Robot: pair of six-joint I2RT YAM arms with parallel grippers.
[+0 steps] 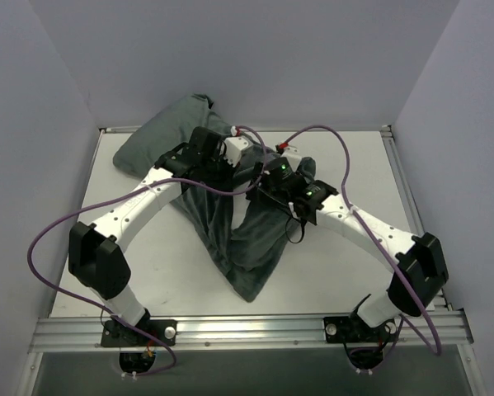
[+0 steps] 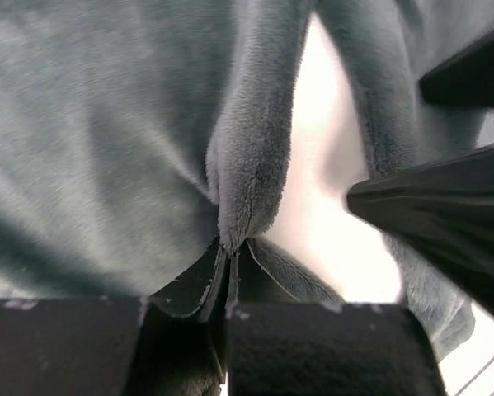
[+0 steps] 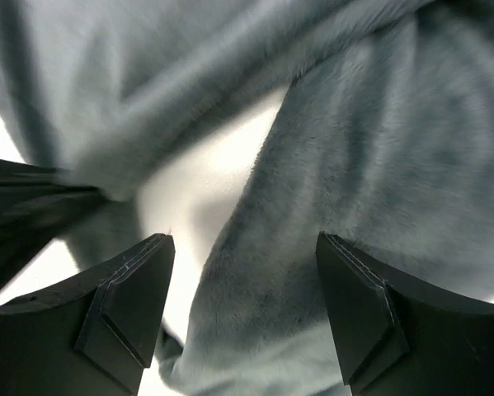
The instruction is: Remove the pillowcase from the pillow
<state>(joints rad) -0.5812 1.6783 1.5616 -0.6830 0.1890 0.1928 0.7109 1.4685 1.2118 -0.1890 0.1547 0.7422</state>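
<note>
The pillowcase (image 1: 230, 231) lies inside out, its dark grey-green side showing, from the back left of the table to the front middle. No zebra stripes show. My left gripper (image 1: 223, 157) is shut on a raised fold of the pillowcase (image 2: 247, 173), pinched at the fingertips (image 2: 228, 247). My right gripper (image 1: 265, 177) is open just to its right, with pillowcase fabric (image 3: 312, 247) lying between its spread fingers (image 3: 131, 289). A white surface (image 2: 329, 181) shows in a gap in the fabric; I cannot tell whether it is the pillow or the table.
The white table (image 1: 354, 165) is walled by grey panels at the left, back and right. A metal rail (image 1: 255, 330) runs along the near edge. Purple cables (image 1: 329, 132) loop above both arms. The right gripper's dark finger (image 2: 444, 214) shows in the left wrist view.
</note>
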